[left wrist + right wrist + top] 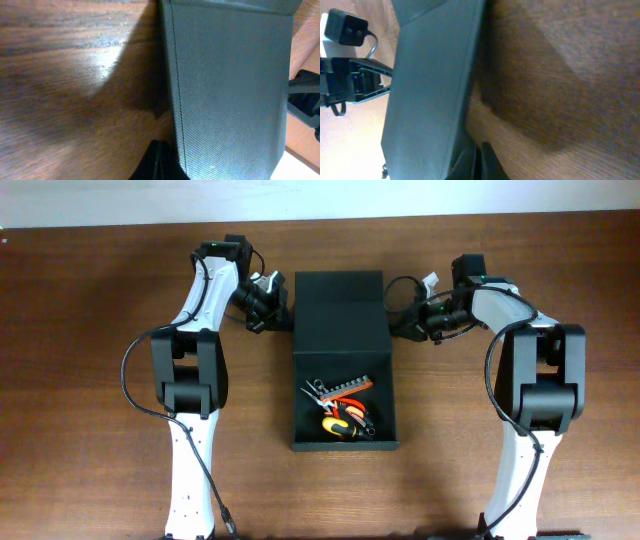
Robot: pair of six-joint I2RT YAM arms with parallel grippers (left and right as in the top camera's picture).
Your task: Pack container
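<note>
Closing looks like the step in hand: tools (340, 408) already lie in the container (345, 445) at the table's (90, 300) centre. Its lid (339, 305) stands at 12 o'clock. The left gripper (278, 312) at the lid's 9 o'clock and the right gripper (402, 325) at 3 o'clock are both closed and empty, just beside its edges. Next, both must swing the lid evenly toward 6 o'clock.

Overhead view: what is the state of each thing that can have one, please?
container: open, tools inside.
flap lid: swung open toward the far side.
left end effector: shut, at the flap lid's left edge.
right end effector: shut, at the flap lid's right edge.
</note>
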